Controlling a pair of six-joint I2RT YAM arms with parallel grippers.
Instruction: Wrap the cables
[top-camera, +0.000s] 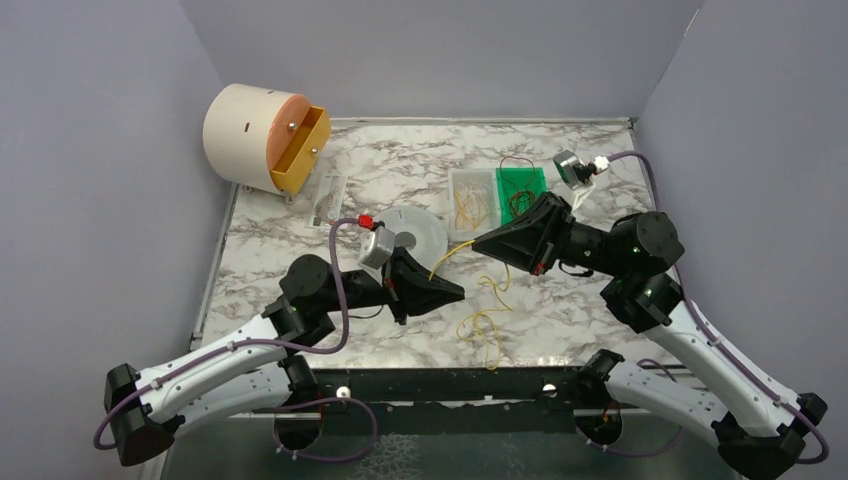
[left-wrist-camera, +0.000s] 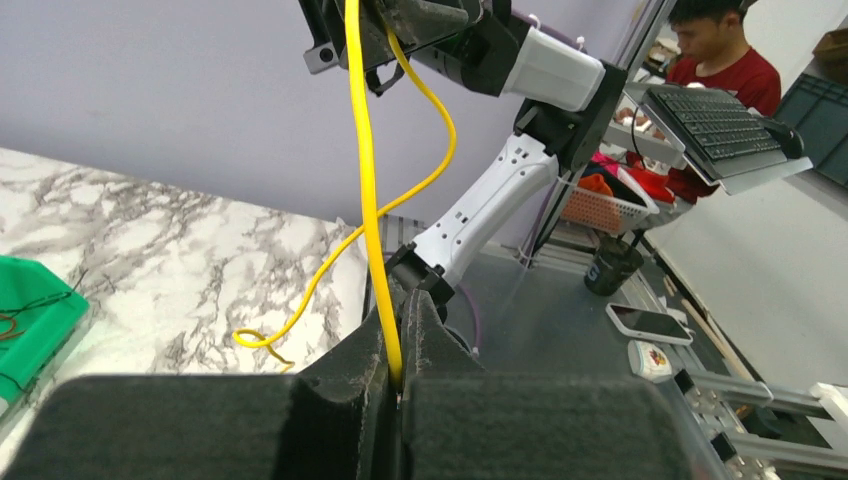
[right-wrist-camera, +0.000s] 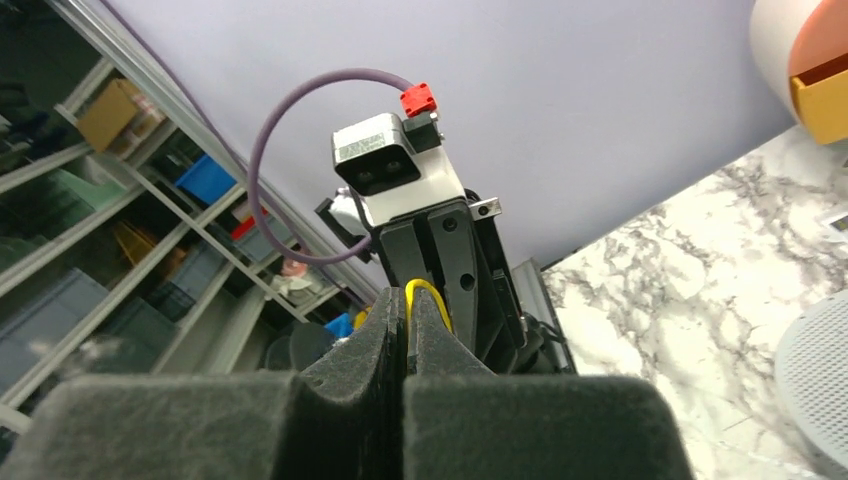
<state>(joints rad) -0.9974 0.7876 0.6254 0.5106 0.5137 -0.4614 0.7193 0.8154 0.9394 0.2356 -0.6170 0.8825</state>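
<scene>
A thin yellow cable (top-camera: 448, 256) spans the short gap between my two grippers above the table's middle. My left gripper (top-camera: 458, 293) is shut on it; in the left wrist view the yellow cable (left-wrist-camera: 362, 150) rises from between the closed fingers (left-wrist-camera: 402, 300) toward the right gripper (left-wrist-camera: 400, 25). My right gripper (top-camera: 480, 243) is shut on the same cable, and a small yellow loop (right-wrist-camera: 432, 296) shows at its closed fingertips (right-wrist-camera: 407, 298). The cable's slack (top-camera: 485, 322) lies in loose curls on the marble. More yellow cables (top-camera: 470, 207) and dark red-brown cables (top-camera: 517, 195) lie in trays.
A clear tray (top-camera: 468, 180) and a green tray (top-camera: 533, 178) stand at the back centre. A white round disc (top-camera: 425, 232) lies behind the left gripper. A cylindrical container with an open yellow drawer (top-camera: 262, 138) sits back left. A small camera (top-camera: 575, 168) sits on my right arm.
</scene>
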